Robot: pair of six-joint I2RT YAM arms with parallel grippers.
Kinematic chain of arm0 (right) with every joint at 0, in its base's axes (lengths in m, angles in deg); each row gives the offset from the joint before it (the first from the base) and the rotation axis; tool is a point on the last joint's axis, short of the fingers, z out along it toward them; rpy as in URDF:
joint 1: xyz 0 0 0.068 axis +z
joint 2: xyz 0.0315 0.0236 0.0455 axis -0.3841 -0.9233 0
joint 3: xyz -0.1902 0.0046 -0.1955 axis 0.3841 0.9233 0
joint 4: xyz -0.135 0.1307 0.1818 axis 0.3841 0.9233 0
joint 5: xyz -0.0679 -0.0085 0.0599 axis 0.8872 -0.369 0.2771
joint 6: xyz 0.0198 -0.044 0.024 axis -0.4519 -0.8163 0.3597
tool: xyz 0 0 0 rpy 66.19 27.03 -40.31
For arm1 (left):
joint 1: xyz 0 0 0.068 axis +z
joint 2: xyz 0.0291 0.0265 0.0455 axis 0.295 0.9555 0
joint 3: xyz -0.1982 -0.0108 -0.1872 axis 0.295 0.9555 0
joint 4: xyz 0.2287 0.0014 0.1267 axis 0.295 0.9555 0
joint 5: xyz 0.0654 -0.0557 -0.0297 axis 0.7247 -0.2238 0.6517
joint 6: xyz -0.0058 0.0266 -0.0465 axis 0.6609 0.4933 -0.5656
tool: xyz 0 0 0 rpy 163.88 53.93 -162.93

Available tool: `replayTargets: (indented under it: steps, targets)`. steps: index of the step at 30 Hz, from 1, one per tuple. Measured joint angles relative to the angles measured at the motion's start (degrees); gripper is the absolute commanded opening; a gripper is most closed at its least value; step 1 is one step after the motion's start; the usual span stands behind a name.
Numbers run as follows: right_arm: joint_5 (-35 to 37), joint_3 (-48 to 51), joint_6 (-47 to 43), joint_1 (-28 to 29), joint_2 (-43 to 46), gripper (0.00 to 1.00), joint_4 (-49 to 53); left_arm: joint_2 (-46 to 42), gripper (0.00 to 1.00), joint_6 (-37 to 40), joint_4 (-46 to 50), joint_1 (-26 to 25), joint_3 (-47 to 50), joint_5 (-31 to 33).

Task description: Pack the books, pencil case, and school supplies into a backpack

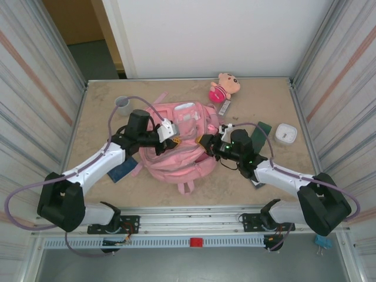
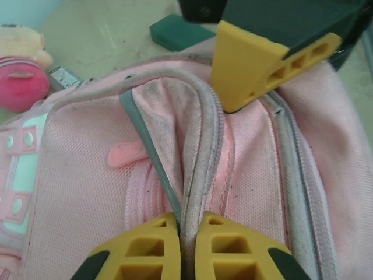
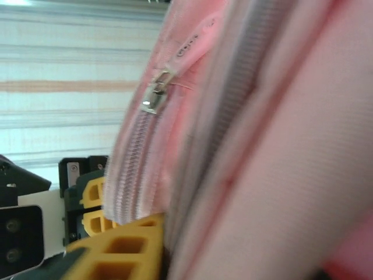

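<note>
**Item: backpack** point(image 1: 176, 157). Pink fabric, laid flat at the middle of the table point(image 1: 270, 100), front pockets uppermost. A run of closed zip point(image 3: 133, 154) is seen below a metal zip pull point(image 3: 154, 98). Whether the main mouth is parted cannot be told.

**Left gripper** point(image 2: 187, 223). Set at the backpack's left upper edge. Its yellow fingers are closed tight, and a raised fold of the zip rim is pinched between them.

**Right gripper** point(image 1: 207, 143). Set at the backpack's right upper edge, opposite the left one. It is closed, and pink fabric is judged to be caught in it. One finger is seen pressed against the rim and the other is hidden by cloth.

**Goods outside the backpack:**
- A navy book point(image 1: 121, 172) is just left of it, partly under the left arm.
- A green book point(image 1: 261, 134) is near its right side.
- A small grey-and-white piece point(image 1: 224, 107) is just beyond its far right corner.

Nothing is judged packed so far.

**Other things:**
- A plush doll point(image 1: 223, 88) is beyond the backpack.
- A cup point(image 1: 123, 104) is at its far left.
- A white box point(image 1: 286, 134) is well to its right.

**Handling note:** the step is judged to be opening up the mouth.
- The two folds are best drawn apart evenly and slightly upward.
- Both grips are best kept on the cloth rim rather than on the zip teeth.
- One side should be released only once the gap holds wide enough for a book.
</note>
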Motion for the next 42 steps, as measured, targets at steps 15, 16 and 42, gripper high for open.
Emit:
replayTargets:
  steps: [15,16,42]
  targets:
    - [20.5,-2.3,1.3,9.9,0.1,0.0,3.5,-7.0,0.47,-19.7,8.8,-6.0,-6.6,27.1]
    - [20.8,-2.6,1.3,10.3,0.1,0.01,4.2,-9.3,0.47,-22.8,10.1,-7.9,-7.0,30.0]
    - [21.8,-8.0,1.3,11.9,-3.4,0.01,6.7,-1.1,0.52,-76.3,28.5,-37.2,-8.0,58.3]
